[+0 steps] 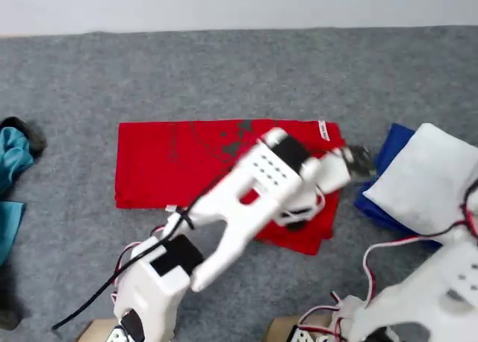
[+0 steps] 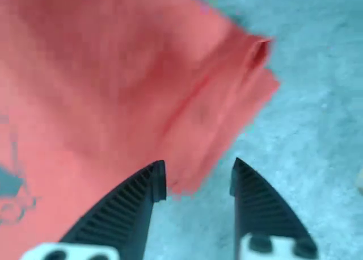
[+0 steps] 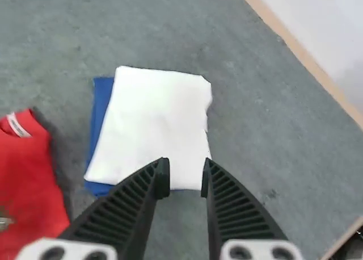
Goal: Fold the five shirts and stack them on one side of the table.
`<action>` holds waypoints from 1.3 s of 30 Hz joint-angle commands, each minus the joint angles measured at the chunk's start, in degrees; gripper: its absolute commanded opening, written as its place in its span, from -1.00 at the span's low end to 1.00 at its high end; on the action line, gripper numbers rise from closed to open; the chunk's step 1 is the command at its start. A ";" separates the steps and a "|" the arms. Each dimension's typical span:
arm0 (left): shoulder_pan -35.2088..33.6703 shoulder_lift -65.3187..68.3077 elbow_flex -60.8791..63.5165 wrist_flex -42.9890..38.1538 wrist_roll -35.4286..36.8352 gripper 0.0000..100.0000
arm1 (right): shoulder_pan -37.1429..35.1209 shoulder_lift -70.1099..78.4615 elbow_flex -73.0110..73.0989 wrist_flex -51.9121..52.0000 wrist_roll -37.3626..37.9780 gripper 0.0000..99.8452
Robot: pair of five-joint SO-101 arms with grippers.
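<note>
Right now, a red cotton shirt with a dark grey print (image 1: 187, 159) is lying partly folded across the middle of the grey felt-covered table (image 1: 246, 66). The end of it nearer the right arm is doubled over in layers. The left arm is stretching across this shirt. The left gripper (image 2: 198, 177) is hovering over the layered corner with its black ribbed fingers (image 2: 142, 195) parted and holding nothing. The corner's edge is lying just ahead of the gap between the jaws.

On the right arm's side of the table, a neatly folded white shirt (image 3: 153, 126) is resting on top of a folded blue shirt (image 3: 101, 124). The blue edge is showing along the side facing the red one. The right gripper (image 3: 184, 176) is hanging above the near edge of this stack, with its jaws only narrowly apart and gripping nothing.

At the opposite edge of the table, well apart from the stack, a crumpled teal shirt (image 1: 11, 159) is lying.
</note>
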 commanded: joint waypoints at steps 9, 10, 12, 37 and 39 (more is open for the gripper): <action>3.60 -3.69 9.10 -13.36 -0.09 -0.61 | 1.19 -11.47 7.38 2.24 2.55 -0.80; 3.52 -3.69 9.80 -14.24 -0.09 -0.61 | 1.19 -12.09 7.56 2.24 2.55 -0.79; 3.52 -3.69 11.12 -15.91 -0.18 -0.65 | 1.19 -12.88 7.56 2.24 2.55 -0.79; -4.66 1.41 3.30 -18.20 0.00 -0.99 | 1.19 -13.93 7.56 2.24 2.55 -0.80; -7.21 1.49 1.98 -18.90 0.00 -0.99 | 1.19 -13.93 7.56 2.24 2.55 -0.80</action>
